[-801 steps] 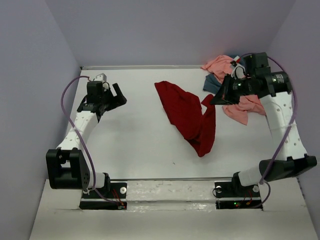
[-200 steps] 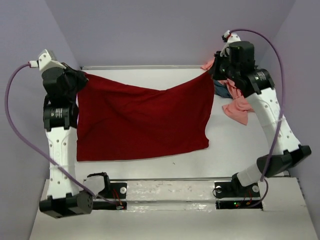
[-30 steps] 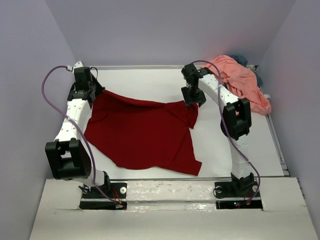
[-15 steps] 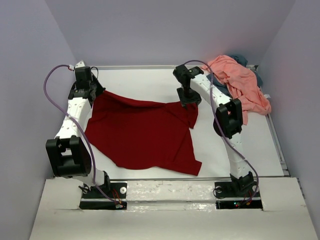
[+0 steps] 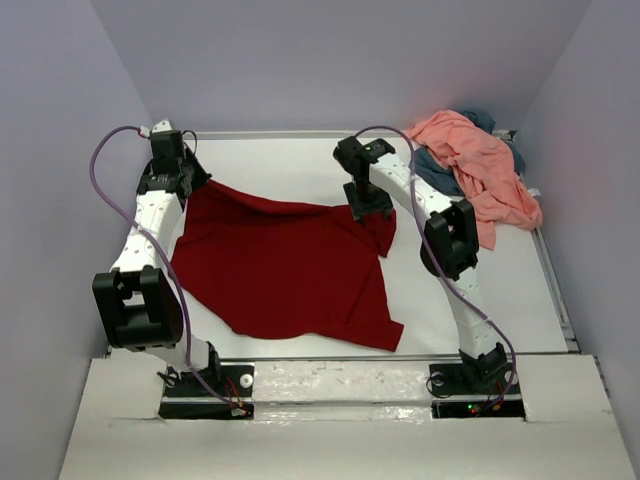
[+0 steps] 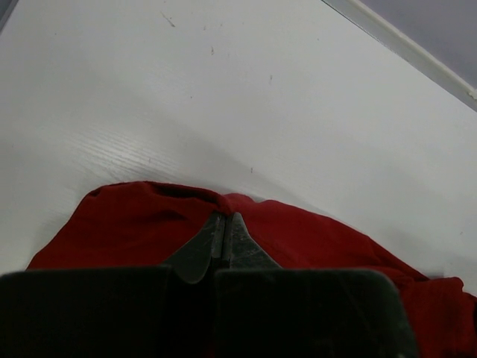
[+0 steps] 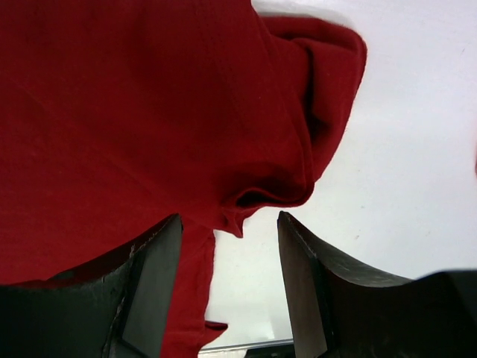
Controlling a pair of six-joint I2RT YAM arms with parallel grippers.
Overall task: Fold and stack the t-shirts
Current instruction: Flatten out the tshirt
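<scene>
1. Left claw [image 6: 223, 221]: fingers pressed together, pinching the far-left corner of the dark red cloth t-shirt [image 5: 280, 262]. Cloth bunches up on both sides of the fingertips.
2. Right claw [image 7: 228, 218]: fingers stand apart, nothing gripped. It is poised over the same garment's far-right corner, with a puckered fold of the edge below the gap. Contact with the cloth: cannot tell.
3. The garment lies spread on the white counter [image 5: 480, 290], between the two claws and nearward of them.
4. Salmon pink cloth t-shirt [image 5: 482, 160]: crumpled, well right of the right claw, heaped over the slate blue-grey cloth t-shirt [image 5: 430, 168]. Both lie apart from the red one.
</scene>
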